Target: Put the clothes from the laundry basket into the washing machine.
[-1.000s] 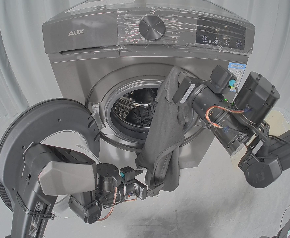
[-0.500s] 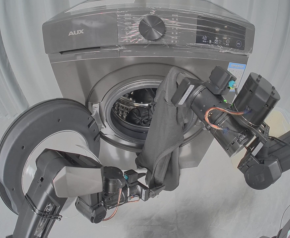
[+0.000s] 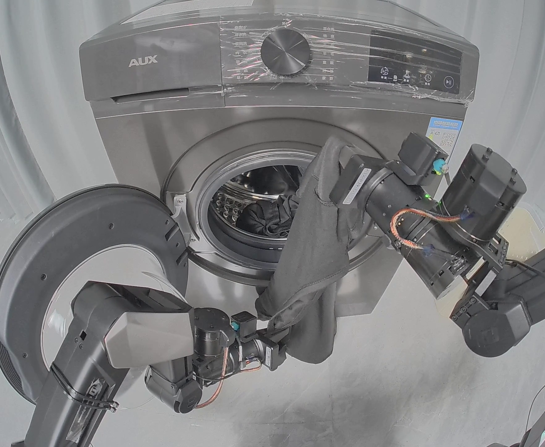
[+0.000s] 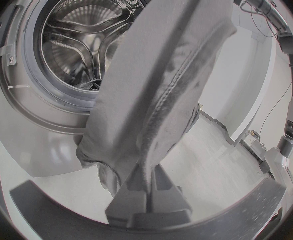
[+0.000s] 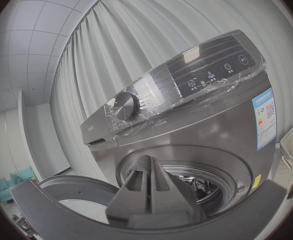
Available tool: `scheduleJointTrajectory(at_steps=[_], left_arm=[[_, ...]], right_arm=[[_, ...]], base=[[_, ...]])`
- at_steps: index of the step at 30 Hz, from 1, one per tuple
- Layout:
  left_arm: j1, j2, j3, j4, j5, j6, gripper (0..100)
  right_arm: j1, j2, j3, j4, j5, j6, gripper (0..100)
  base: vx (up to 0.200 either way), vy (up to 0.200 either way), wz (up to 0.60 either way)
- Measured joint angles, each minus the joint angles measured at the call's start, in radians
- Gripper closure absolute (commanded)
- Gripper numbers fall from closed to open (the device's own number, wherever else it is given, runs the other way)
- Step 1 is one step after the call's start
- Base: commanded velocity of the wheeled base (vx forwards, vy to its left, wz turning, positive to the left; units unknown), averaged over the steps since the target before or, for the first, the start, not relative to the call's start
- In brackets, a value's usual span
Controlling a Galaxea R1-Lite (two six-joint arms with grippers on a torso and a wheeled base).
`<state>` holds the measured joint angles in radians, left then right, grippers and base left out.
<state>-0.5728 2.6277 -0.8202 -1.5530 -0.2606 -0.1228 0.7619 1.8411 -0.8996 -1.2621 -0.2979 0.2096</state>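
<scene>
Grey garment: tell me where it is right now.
In the head view the grey garment hangs centre-right before the open mouth of the washing machine, its top pinched by the right tool, its lower hem by the left tool.

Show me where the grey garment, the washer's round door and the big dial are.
grey garment (image 3: 312, 243): head view, middle of the hanging cloth.
door (image 3: 49, 243): head view, dark outer ring of the open door.
dial (image 3: 285, 51): head view, centre of its round face.
</scene>
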Motion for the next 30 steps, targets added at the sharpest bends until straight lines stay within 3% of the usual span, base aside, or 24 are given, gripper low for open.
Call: scheduleJointTrajectory(at_steps=[7,15,25,30], left_arm=[[0.021,-0.087,0.066,0.001,0.003,0.006,100],[0.033,-0.371,0.240,0.000,0.000,0.008,100],[0.039,-0.739,0.454,0.001,-0.034,-0.002,100],[0.040,-0.814,0.484,0.001,-0.041,-0.006,100]], right_arm=[[-0.043,-0.010,0.086,-0.001,0.006,-0.002,100],[-0.095,-0.023,0.244,-0.036,0.025,-0.003,100],[-0.170,-0.016,0.502,-0.193,0.120,-0.007,100],[-0.191,0.019,0.567,-0.247,0.158,-0.008,100]], base=[[0.000,0.000,0.00],[0.000,0.000,0.00],[0.000,0.000,0.00],[0.000,0.000,0.00]])
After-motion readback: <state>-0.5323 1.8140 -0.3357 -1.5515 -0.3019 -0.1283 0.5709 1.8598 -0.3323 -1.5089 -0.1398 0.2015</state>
